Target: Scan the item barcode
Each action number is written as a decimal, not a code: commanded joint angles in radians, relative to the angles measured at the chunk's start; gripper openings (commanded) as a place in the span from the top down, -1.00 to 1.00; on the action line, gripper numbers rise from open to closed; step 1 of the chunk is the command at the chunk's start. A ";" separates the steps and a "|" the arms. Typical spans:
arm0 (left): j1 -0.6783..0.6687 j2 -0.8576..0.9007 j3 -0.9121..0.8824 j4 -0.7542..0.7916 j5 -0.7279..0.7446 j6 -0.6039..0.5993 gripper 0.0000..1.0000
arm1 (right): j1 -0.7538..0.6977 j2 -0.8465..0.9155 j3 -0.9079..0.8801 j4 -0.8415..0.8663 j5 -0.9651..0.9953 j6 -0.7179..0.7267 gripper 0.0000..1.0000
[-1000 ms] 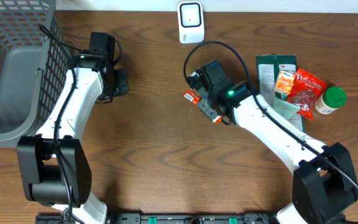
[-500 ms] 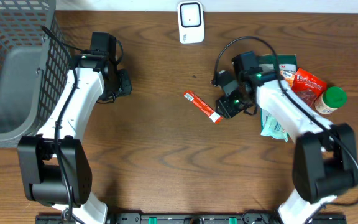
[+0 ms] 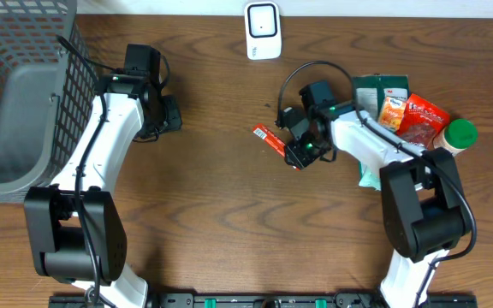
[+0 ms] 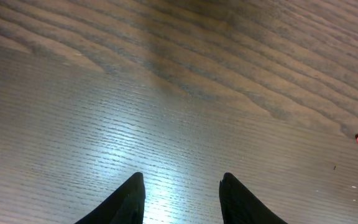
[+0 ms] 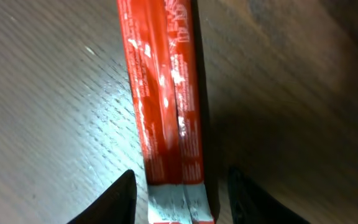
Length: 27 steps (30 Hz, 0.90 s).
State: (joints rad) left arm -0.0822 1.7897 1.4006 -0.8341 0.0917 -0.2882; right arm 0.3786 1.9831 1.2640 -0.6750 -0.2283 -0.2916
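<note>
Right wrist: red packet (image 5: 166,112) lies flat on the table (image 5: 55,93), my right gripper (image 5: 180,186) fingers spread either side of its end, not clamped. Scanner (image 3: 262,30) at packet's 12 o'clock. Left gripper (image 4: 182,186) at 9 o'clock, fingers apart, empty.

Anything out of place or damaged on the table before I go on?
Nothing spilled or damaged. The one oddity: the red stick packet lies flat and diagonal alone mid-table, apart from the other groceries at the right. The right gripper sits over its end, jaws open on either side, not gripping.
</note>
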 commanded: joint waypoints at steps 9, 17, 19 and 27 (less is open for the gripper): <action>0.000 0.002 -0.002 -0.003 0.001 0.000 0.19 | 0.088 0.017 -0.020 0.055 0.122 0.060 0.82; 0.000 0.002 -0.002 0.007 0.016 -0.001 0.03 | 0.088 -0.135 -0.019 0.042 0.100 0.061 0.98; 0.000 0.002 -0.002 0.005 0.086 0.003 0.01 | 0.086 -0.175 -0.019 0.042 0.036 0.108 0.98; 0.001 0.002 -0.002 0.048 0.555 0.113 -0.02 | 0.075 -0.266 -0.019 0.063 -0.243 0.290 0.98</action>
State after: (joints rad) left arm -0.0814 1.7897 1.4006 -0.7998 0.3790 -0.2348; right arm 0.4564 1.7416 1.2469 -0.6163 -0.3134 -0.1127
